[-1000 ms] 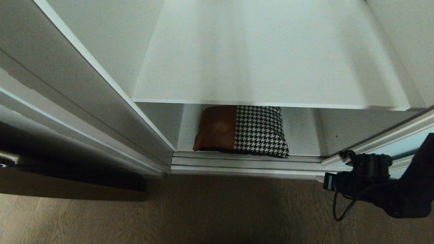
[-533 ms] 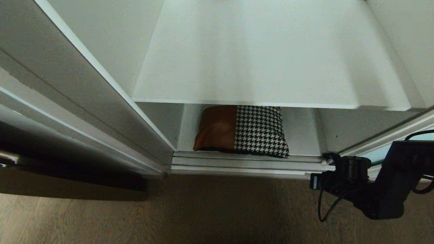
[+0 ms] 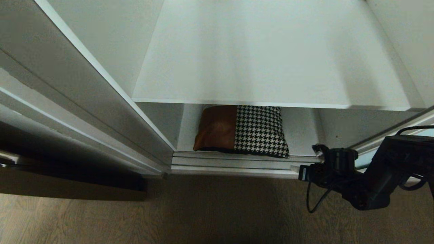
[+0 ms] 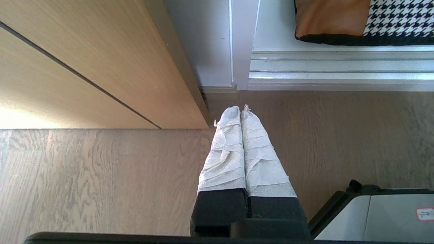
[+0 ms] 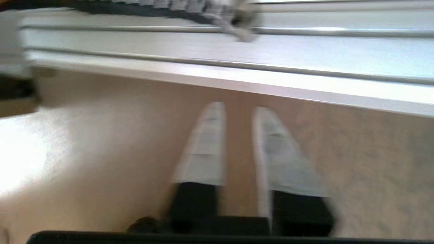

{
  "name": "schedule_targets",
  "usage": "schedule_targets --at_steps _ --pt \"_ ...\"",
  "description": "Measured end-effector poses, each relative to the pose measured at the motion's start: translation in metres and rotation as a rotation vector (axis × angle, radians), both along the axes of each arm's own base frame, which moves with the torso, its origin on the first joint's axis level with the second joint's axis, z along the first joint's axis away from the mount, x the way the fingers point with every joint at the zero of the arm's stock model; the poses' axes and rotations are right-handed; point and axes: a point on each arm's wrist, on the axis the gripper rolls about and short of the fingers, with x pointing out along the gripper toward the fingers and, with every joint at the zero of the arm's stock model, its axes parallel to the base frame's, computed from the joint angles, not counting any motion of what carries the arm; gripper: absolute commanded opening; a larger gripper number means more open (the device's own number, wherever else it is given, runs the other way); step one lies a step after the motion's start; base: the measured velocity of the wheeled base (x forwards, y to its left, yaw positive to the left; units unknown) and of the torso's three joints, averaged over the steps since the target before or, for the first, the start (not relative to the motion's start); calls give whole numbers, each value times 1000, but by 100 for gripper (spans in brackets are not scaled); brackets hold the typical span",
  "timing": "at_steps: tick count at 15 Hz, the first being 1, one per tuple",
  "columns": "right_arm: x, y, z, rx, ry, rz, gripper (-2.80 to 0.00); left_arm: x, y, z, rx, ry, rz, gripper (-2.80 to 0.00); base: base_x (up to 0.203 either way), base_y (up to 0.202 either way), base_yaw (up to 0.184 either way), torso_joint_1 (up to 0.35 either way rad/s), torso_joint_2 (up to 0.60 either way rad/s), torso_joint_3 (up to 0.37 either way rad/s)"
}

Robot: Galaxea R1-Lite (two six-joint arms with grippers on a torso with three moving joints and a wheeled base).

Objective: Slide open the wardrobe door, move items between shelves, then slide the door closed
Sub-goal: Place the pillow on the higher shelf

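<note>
The cushion, part tan-brown leather and part houndstooth, lies on the bottom shelf behind the floor track; it also shows in the left wrist view. A white upper shelf spans the compartment above it. The sliding wardrobe door stands pushed to the right. My right arm reaches in low at the right, in front of the track. My right gripper is open over the floor, holding nothing. My left gripper is parked and shut, hanging above the floor.
The silver floor track runs along the wardrobe's front. A light wood door stands left of the opening. Part of the robot's base is near the left gripper. Wood floor lies in front.
My right arm has moved left along the front of the track, closer to the cushion. The cushion, the door and the left arm have stayed still.
</note>
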Motion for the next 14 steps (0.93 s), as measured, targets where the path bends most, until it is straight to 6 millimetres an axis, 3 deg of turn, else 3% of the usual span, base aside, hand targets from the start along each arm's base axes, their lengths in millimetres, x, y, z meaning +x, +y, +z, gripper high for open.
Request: schedule_targets --at_steps 6,14 --pt "16 5 14 7 -142 21 0 0 0 0 0 0 0 -280 0 0 0 0 0 0" --pt "54 12 -4 22 -207 19 0 0 0 0 0 0 -1 -280 0 0 0 0 0 0"
